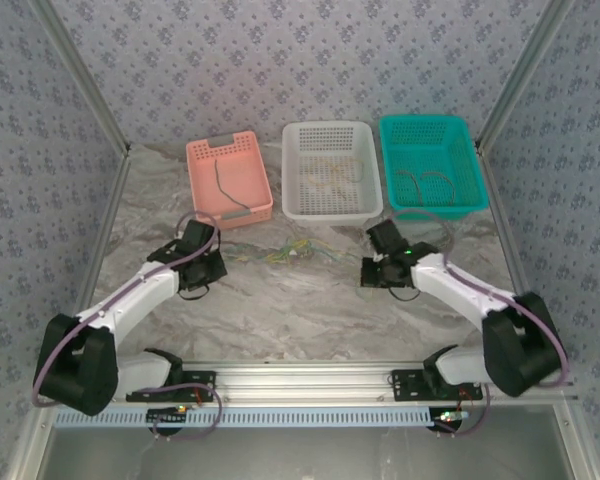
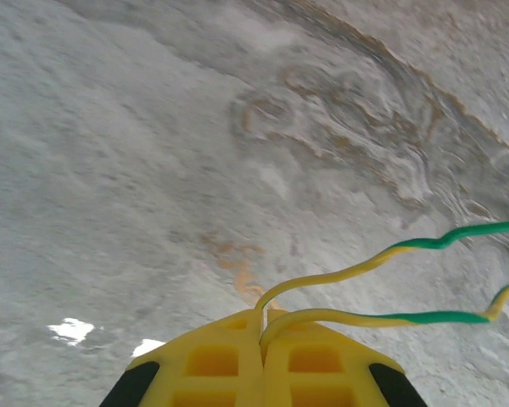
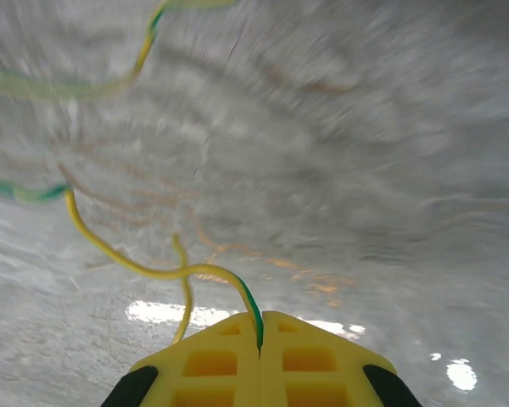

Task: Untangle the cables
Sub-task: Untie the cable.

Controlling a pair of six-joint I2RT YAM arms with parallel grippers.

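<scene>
A loose tangle of thin yellow and green cables (image 1: 290, 250) lies on the table just in front of the white basket (image 1: 325, 128), on the side nearer the arms. The strands spread in a low, flat line running left and right below the basket's front wall.

The left gripper (image 1: 212, 266) sits in front of the white basket and off to its left, at the left end of the tangle. Seen from the left wrist, its yellow fingers (image 2: 212, 360) are pressed together, with two yellow-and-green strands of the cables (image 2: 382, 261) pinched in the seam and trailing away to the right.

The right gripper (image 1: 376, 270) sits in front of the white basket and off to its right, at the other end of the tangle. From the right wrist, its yellow fingers (image 3: 310, 360) are likewise closed tight on a yellow-and-green strand (image 3: 144, 270), which curves up and to the left; that view is blurred.

A pink basket (image 1: 195, 152) stands just left of the white basket, with one dark cable (image 1: 220, 185) inside. A teal basket (image 1: 425, 121) stands just right of it, holding dark loops (image 1: 425, 183). All three rest on a grey marbled table (image 1: 300, 320).
</scene>
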